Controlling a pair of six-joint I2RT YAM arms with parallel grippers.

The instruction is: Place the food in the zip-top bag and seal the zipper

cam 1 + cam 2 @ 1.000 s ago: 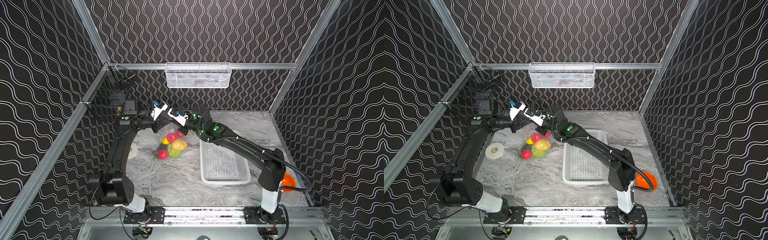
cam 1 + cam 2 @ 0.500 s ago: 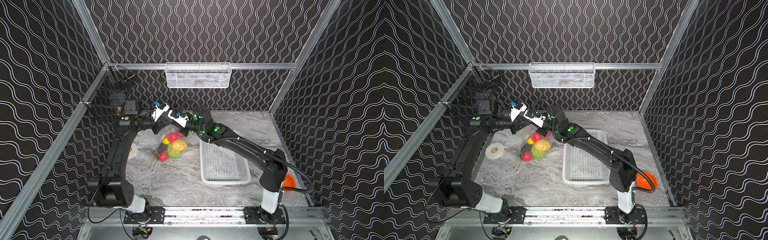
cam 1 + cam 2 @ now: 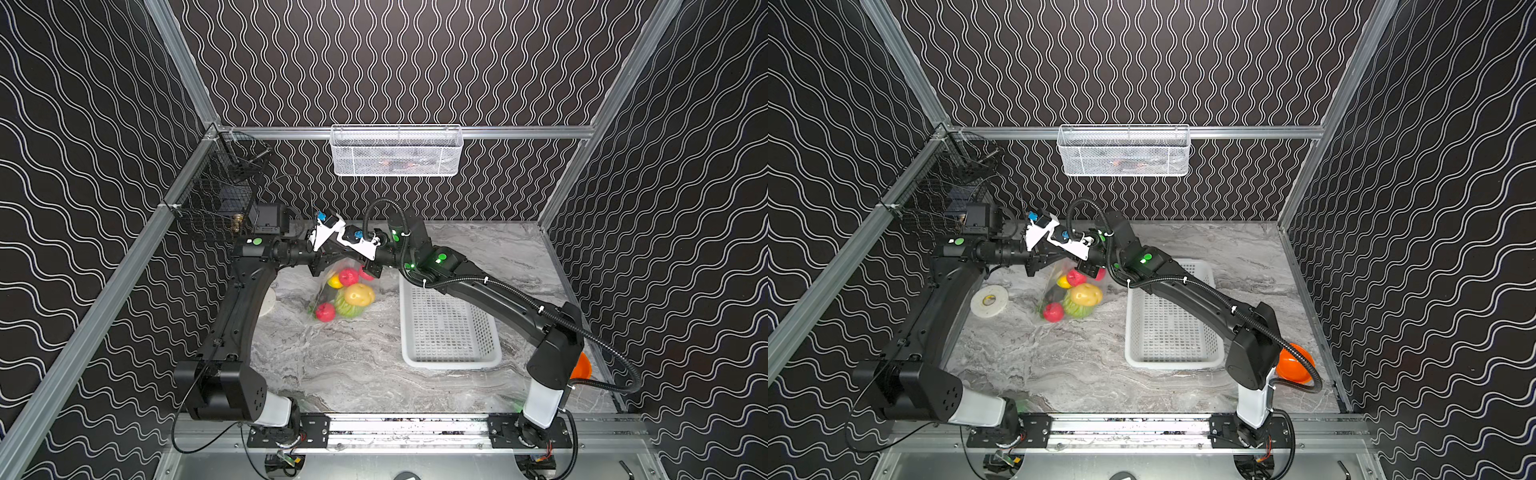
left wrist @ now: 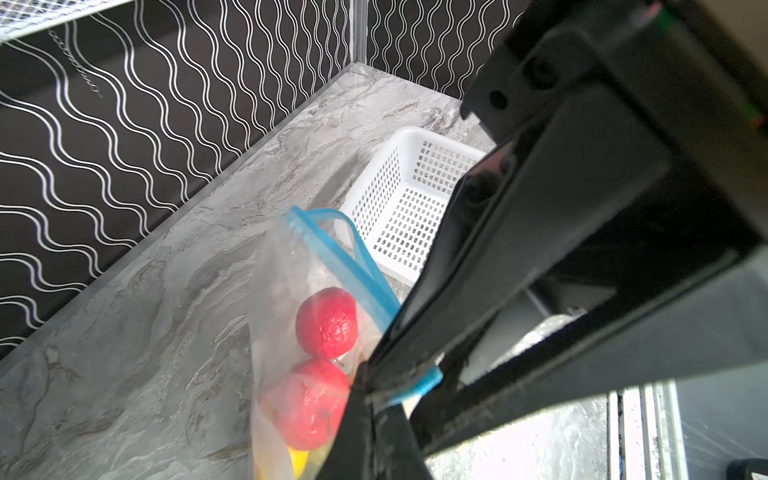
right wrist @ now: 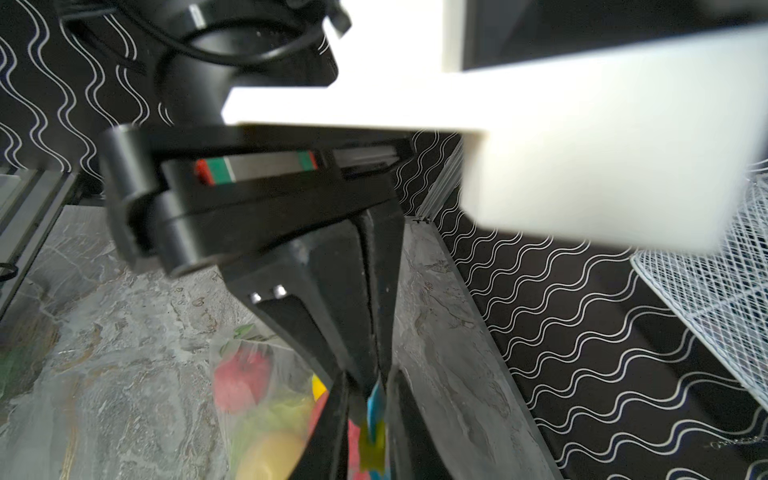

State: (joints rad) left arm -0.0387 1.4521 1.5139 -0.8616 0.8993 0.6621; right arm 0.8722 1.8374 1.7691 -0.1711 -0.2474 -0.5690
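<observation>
The clear bag [image 4: 278, 291] hangs by its top edge between the two grippers. It is over the back part of the tabletop [image 3: 353, 374], left of the middle, and its lower end reaches down to the tabletop. The food [image 3: 359, 294] is inside it: two red fruits [image 4: 327, 322] near the top, yellow and green pieces lower down.

The blue zipper [image 4: 332, 249] runs along the bag's top edge, and its far end curls free toward the white basket [image 3: 451, 363]. The left gripper [image 4: 370, 395] is clamped tight on the zipper. Close beside it, the right gripper [image 5: 370, 376] has its jaws a little apart, one on either side of the yellow slider [image 5: 372, 446], with a gap showing on one side.

The basket stands just right of the bag. A roll of tape [image 3: 989, 300] lies near the tabletop's left edge, and an orange bowl [image 3: 1296, 365] sits by the right edge toward the front.
</observation>
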